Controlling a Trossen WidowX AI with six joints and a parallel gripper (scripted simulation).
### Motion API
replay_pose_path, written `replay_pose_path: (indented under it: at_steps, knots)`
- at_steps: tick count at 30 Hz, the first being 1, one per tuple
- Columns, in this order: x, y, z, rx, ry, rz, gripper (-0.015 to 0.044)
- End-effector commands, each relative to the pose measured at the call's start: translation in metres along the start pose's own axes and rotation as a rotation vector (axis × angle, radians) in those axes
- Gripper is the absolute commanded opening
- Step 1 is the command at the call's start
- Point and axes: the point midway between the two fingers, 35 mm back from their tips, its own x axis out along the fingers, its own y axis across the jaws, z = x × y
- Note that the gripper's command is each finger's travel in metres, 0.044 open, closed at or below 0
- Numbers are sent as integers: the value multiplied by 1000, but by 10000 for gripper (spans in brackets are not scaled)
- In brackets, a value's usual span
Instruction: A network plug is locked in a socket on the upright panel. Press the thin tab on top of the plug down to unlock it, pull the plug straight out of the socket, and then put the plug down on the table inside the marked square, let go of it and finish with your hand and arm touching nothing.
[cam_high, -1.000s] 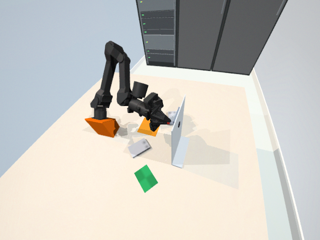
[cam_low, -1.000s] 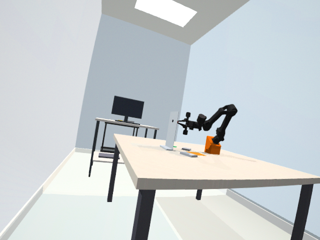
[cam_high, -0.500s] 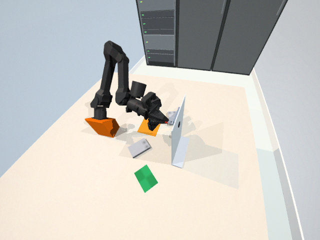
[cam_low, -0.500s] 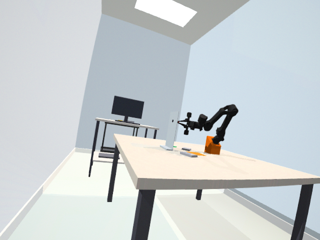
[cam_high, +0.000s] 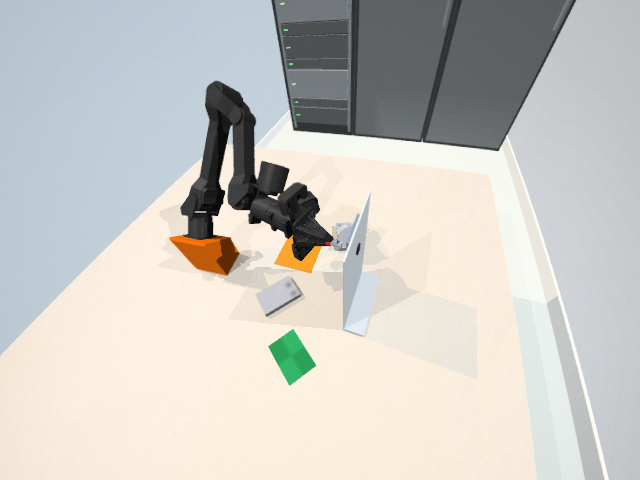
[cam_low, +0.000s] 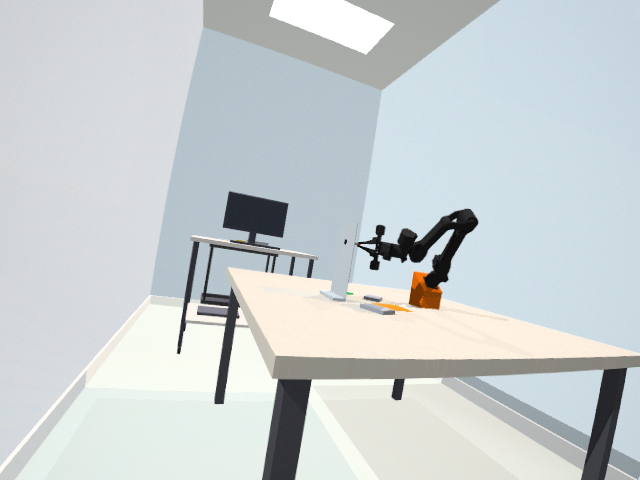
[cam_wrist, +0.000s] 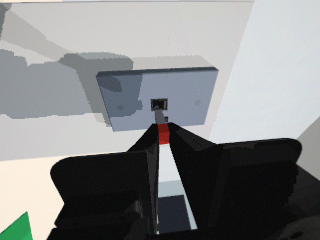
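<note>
The plug (cam_high: 338, 245) (cam_wrist: 160, 116) has a grey nose and a red rear part. My gripper (cam_high: 328, 243) (cam_low: 358, 244) (cam_wrist: 162, 127) is shut on the plug's red part, high above the table. The nose points at the upright panel (cam_high: 352, 281) (cam_low: 341, 268) (cam_wrist: 200, 30). The dark socket opening (cam_wrist: 159, 104) shows in the blue-grey plate (cam_wrist: 180, 95), with the nose just in front of its lower edge. The plug looks drawn out, with little gap. The tab is too small to make out. An orange square (cam_high: 294, 260) (cam_low: 393, 307) and a green square (cam_high: 292, 356) lie flat on the table.
A grey box (cam_high: 278, 296) (cam_low: 372, 298) lies between the two squares. Another grey box (cam_high: 343, 230) (cam_low: 377, 308) lies past the orange square, partly behind the panel in the top view. The arm stands on an orange base (cam_high: 206, 255) (cam_low: 424, 291).
</note>
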Motion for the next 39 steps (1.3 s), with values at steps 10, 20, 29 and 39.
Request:
replay_pose_path:
  at_steps: [10, 20, 29, 39]
  knots:
    - [-9, 1, -2, 0, 0, 5, 0]
    - [-15, 1, -4, 0, 1, 5, 0]
    - [-21, 2, -5, 0, 1, 6, 0]
    - [-27, 2, -6, 0, 1, 6, 0]
